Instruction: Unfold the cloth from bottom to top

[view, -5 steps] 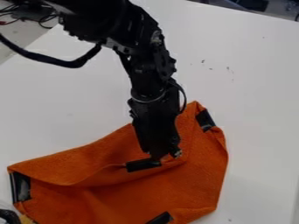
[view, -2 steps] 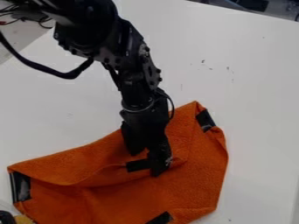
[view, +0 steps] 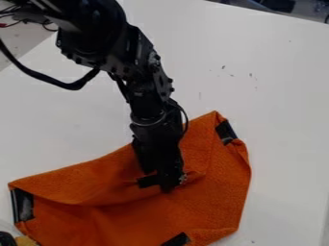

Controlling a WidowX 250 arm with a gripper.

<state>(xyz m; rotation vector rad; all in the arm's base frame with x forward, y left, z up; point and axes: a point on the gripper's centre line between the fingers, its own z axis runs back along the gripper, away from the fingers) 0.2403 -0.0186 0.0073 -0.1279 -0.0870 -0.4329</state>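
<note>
The white bench (view: 276,96) carries the orange cloth (view: 218,197), which lies creased and partly folded at its near side, left of centre. The black arm (view: 96,36) comes in from the far left. Its pincer (view: 160,178) is down at the cloth's middle fold, beside a small black patch (view: 147,181); whether it is open or closed, I cannot tell.

The cloth (view: 212,204) lies on the table (view: 279,120), lower left to right of centre; the gripper (view: 159,180) is at its middle, by a strip (view: 146,181).
</note>
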